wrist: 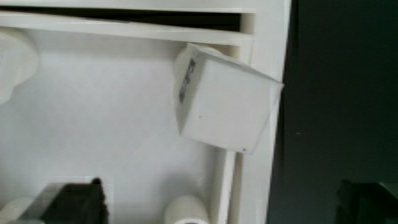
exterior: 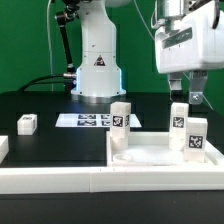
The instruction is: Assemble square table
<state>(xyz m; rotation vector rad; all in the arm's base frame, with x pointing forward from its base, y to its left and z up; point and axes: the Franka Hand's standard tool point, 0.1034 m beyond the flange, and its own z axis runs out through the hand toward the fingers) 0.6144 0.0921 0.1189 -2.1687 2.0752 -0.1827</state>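
— While the arm is hovering at the exterior view's right, what is the gripper (exterior: 186, 97) doing?

— It is hanging just above the square tabletop (exterior: 150, 160), pointing straight down. In the wrist view its dark fingertips (wrist: 71, 202) are standing wide apart, pinching nothing; I am judging that it is spreading to come down around a leg.

— Where is the tabletop lying?

— It is lying flat on the black table (exterior: 50, 142), rim upward, seemingly against the long white border rail (exterior: 60, 180). I am guessing the rail is bracing it so it is not sliding while legs are going in.

— And the legs?

— Three white tagged blocks are standing at the tabletop. The corner leg (exterior: 195, 135) is standing upright by the corner at the exterior view's right, long axis vertical, tag facing the camera; the middle leg (exterior: 179, 118) is standing just behind it, under the gripper. The far leg (exterior: 120, 117) is standing upright at the opposite side. I cannot tell whether any is sitting in a socket.

— Is the wrist view adding anything?

— It is showing one leg (wrist: 228, 100) slanting beside the rim, though that lean may be only the camera's angle.

— Anything lying apart?

— A fourth leg (exterior: 27, 123) is sitting well apart at the exterior view's left, beyond the marker board (exterior: 90, 120); it is looking lower than the others, so I am taking it to be lying on its side, waiting.
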